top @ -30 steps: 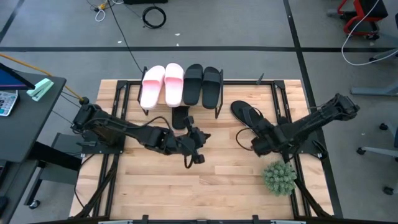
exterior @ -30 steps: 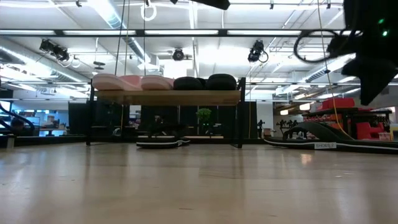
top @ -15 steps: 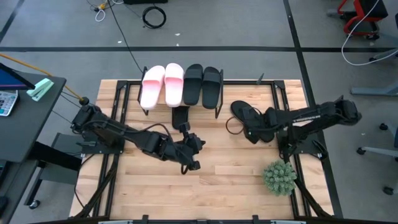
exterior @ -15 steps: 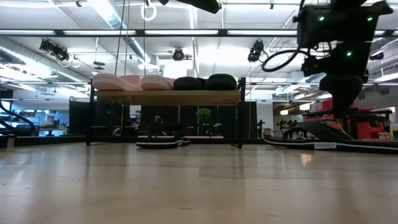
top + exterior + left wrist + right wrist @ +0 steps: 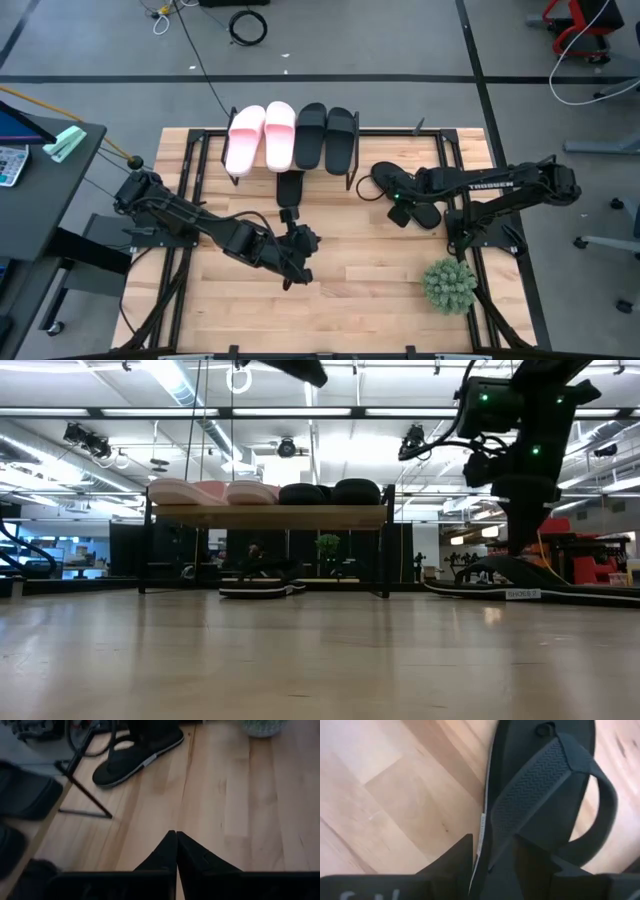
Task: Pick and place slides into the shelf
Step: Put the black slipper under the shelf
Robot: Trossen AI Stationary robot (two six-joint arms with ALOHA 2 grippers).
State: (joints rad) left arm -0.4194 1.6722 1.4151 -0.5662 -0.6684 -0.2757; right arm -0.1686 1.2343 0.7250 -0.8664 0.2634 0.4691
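The shelf point(image 5: 352, 172) stands at the table's far middle, and its board also shows in the low view point(image 5: 270, 516). Two pale pink slides point(image 5: 262, 138) and two black slides point(image 5: 326, 137) lie on its top board. One black flip-flop point(image 5: 290, 188) lies on the table at the shelf's near side. The other flip-flop point(image 5: 382, 179) lies flat on the table to the right. My right gripper point(image 5: 395, 203) is open over it, with the sole's edge point(image 5: 482, 827) and one strap arm point(image 5: 520, 805) between the fingers. My left gripper point(image 5: 175, 835) is shut and empty over the table's middle point(image 5: 304, 252). My right gripper comes at the flip-flop from above with open fingers on either side of the strap arm and sole edge; I cannot tell whether they touch it. The flip-flop lies flat on the table.
A small green plant point(image 5: 448, 283) stands near the table's right front. Black frame rails point(image 5: 452, 165) run along both sides of the table. Bare wood lies across the near half of the table point(image 5: 350, 300).
My right gripper has gone toward the table's far left and come down over the right flip-flop. My left gripper has drawn back a little toward the table's near edge.
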